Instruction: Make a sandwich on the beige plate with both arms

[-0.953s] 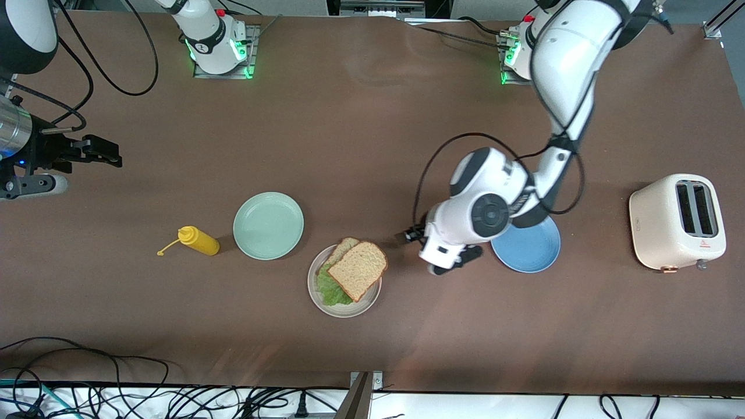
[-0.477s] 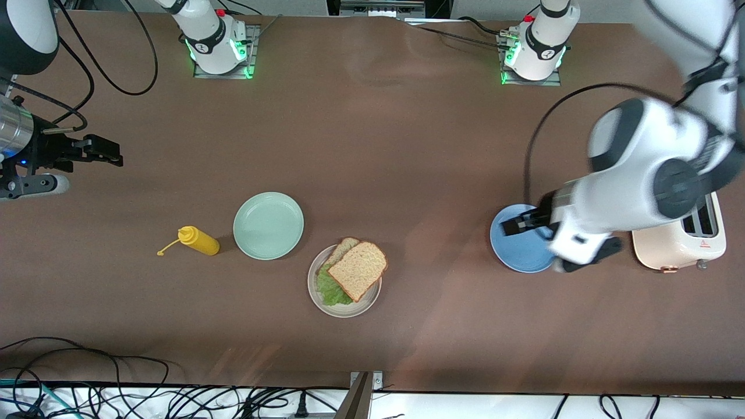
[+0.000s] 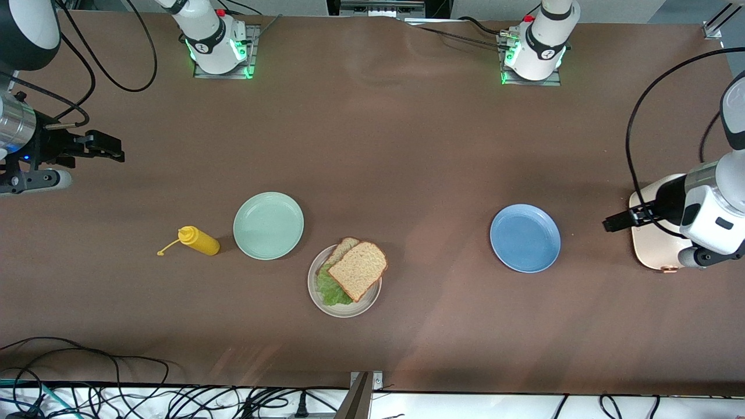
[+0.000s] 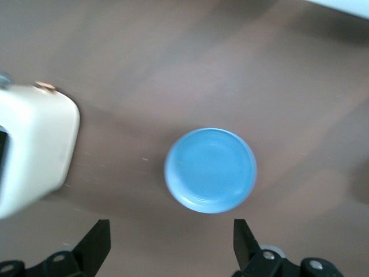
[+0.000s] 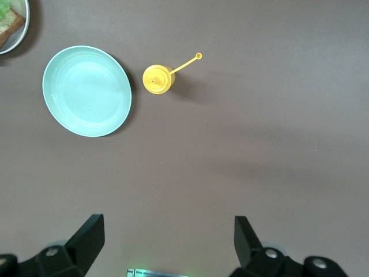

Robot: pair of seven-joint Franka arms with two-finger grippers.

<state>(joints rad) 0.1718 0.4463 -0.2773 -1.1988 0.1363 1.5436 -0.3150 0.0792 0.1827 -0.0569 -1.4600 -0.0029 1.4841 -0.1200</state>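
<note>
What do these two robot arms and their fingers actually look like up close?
Both arms are glossy white with black joint bands. The bases glow green, each with a small red knob. Black cables loop from the left arm and the right arm. The left gripper and right gripper each have two black wedge-shaped fingers.

Left gripper (image 3: 611, 223) up in the air at the left arm's end of the table, fingers (image 4: 95, 242) spread wide, empty. Right gripper (image 3: 113, 151) waiting aloft at the right arm's end, fingers (image 5: 89, 234) apart, empty.
</note>
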